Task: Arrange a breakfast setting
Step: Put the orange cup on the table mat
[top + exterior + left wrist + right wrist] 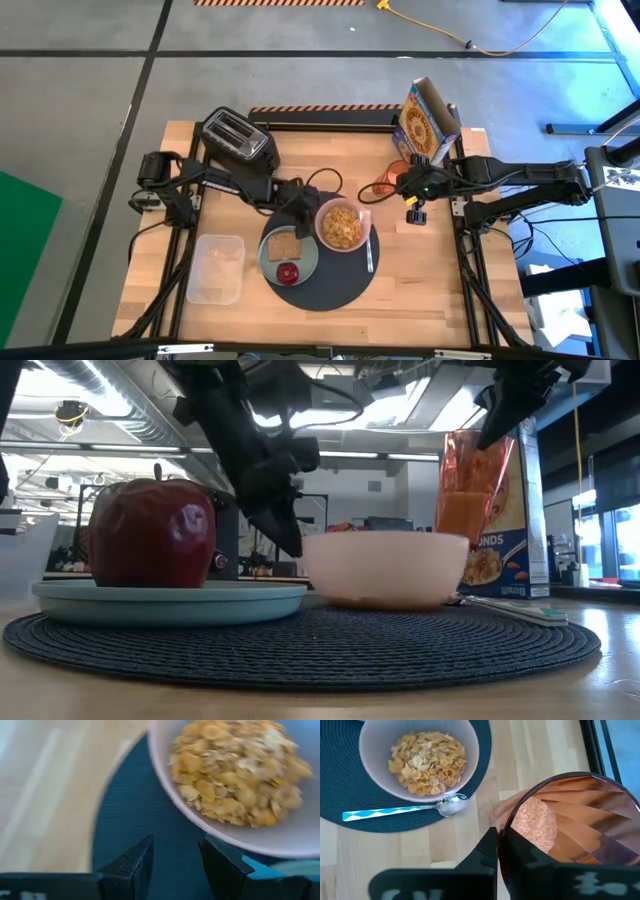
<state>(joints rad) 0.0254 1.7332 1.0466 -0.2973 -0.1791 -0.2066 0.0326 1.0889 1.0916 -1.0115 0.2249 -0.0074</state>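
A round dark grey mat lies on the table's middle. On it rest a pale green plate with a toast slice and a small red fruit, a pink bowl of cereal flakes, and a spoon beside the bowl. My left gripper hovers open over the mat's far-left edge, next to the bowl, with nothing between its fingers. My right gripper is shut on the orange cup beyond the mat's far right. My right gripper pinches the orange cup's wall at its rim, one finger outside and the other showing dark through the translucent wall, inside. The fingers come slanting down from the table's right side. The cup hangs below them, mouth up, above the table.
A black toaster stands at the far left and a cereal box at the far right. A clear plastic tub lies left of the mat. Bare wood shows right of the mat and along the near edge.
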